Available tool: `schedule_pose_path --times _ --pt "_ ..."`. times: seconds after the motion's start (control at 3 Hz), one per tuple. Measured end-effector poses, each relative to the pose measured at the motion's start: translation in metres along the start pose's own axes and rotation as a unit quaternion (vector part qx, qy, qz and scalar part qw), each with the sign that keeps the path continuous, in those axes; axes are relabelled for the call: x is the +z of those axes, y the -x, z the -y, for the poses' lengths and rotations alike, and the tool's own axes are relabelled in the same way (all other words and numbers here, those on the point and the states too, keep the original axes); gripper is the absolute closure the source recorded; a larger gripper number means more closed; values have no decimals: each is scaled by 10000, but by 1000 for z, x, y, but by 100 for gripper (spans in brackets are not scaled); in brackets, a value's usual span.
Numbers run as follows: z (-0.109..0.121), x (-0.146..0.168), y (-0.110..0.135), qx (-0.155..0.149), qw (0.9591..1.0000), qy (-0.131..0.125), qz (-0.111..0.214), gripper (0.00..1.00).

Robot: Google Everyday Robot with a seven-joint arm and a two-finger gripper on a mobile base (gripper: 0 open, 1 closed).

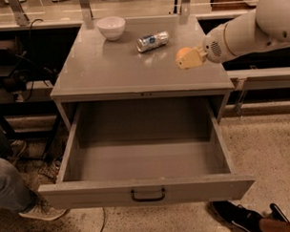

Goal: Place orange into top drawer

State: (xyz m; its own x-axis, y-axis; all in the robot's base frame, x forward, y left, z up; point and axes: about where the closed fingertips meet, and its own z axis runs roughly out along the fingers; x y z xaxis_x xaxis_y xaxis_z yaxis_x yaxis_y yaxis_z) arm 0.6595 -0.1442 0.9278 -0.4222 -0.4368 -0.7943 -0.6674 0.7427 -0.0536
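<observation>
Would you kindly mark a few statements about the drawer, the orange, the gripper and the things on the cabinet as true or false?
1. The top drawer is pulled open. True.
2. The orange lies inside the drawer. False: the gripper holds it above the right side of the cabinet top.
3. The silver can stands upright. False: it lies on its side.
4. The white bowl sits at the back left of the cabinet top. True.
</observation>
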Motion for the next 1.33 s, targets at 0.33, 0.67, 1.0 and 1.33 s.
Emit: schedule_pose_path --times 0.33,0.67,1.0,1.33 --pt "-28 9 -21 -388 9984 396 -134 100" --pt "-68 19 -56 -897 9908 993 -198 100" --pt "-127 40 -105 -1215 9753 1843 -22 100" --pt "-159 57 -133 -1211 9686 2173 41 100"
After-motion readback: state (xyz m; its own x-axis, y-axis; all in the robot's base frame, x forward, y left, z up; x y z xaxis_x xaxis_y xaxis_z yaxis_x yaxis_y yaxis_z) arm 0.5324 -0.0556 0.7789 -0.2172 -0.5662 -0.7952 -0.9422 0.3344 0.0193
